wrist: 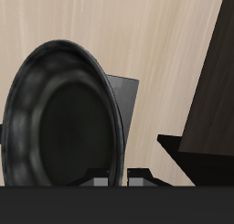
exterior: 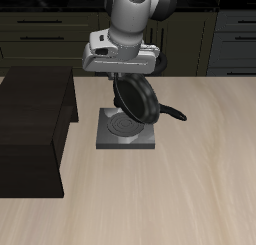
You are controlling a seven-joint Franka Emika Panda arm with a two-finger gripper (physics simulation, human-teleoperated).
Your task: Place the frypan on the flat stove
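Frypan (exterior: 137, 97) tilted, lifted over flat stove (exterior: 126, 130) | gripper (exterior: 125, 77) pinching pan rim

wood table (exterior: 200, 179), flat stove (exterior: 110, 139) (grey), cabinet (exterior: 30, 129)

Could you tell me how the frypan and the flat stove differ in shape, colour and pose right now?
The frypan is round and black, while the flat stove is a square grey plate. The frypan hangs steeply tilted in the end effector, above the table; the flat stove lies level on the table. The frypan has a long handle; the flat stove has none. Both look similarly wide.
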